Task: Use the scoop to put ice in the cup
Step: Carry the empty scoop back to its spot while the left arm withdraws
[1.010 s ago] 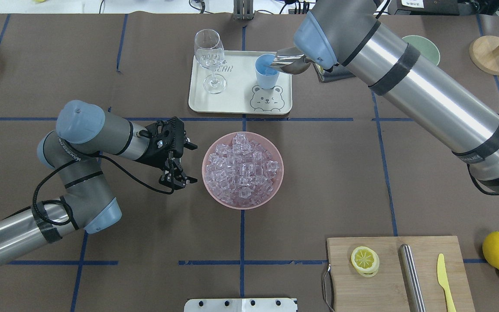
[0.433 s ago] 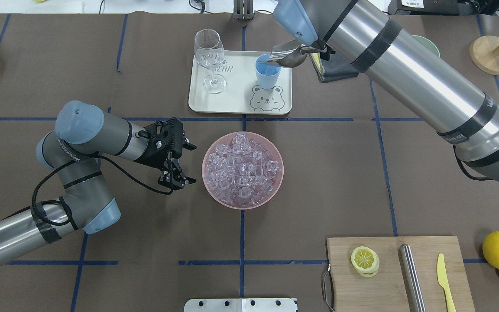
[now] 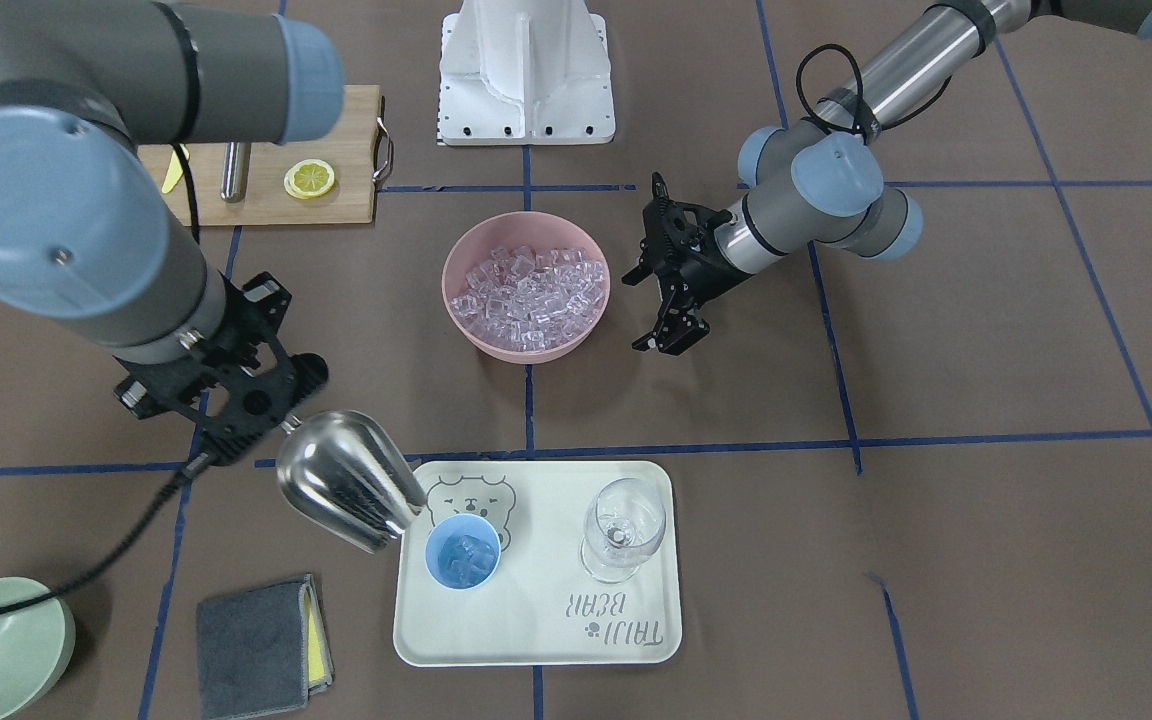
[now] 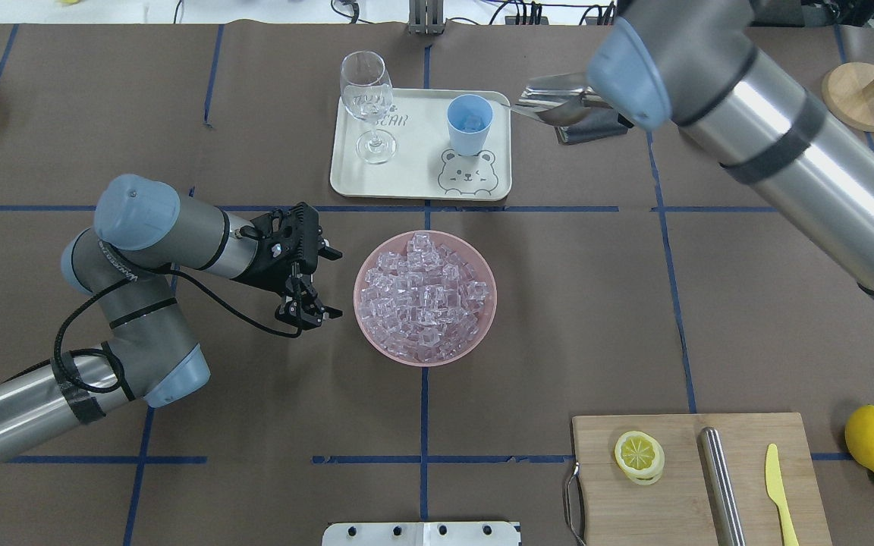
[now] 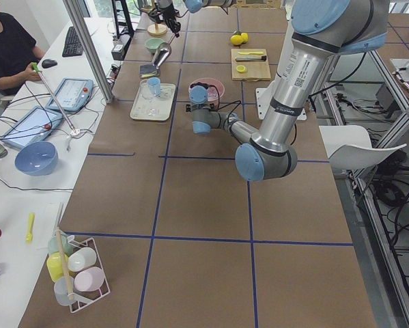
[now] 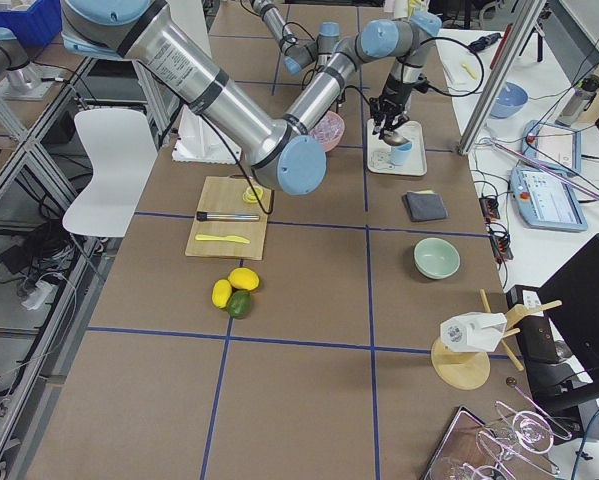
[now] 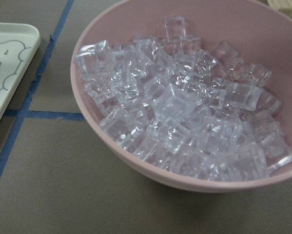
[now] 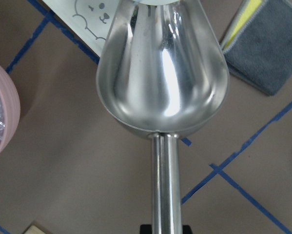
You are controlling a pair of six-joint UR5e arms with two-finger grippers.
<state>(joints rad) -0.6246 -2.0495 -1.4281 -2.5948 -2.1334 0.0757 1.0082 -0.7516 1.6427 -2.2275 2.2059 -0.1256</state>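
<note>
With ice in the cup, my right tool clenches the empty scoop just beside it; the task looks essentially done.

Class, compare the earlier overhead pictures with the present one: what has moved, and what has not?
The scoop, held by the right gripper, has drawn back from over the cup toward the robot's right, clear of it. Ice now shows in the cup. The cup, wine glass, pink bowl and open left gripper stayed put.
</note>
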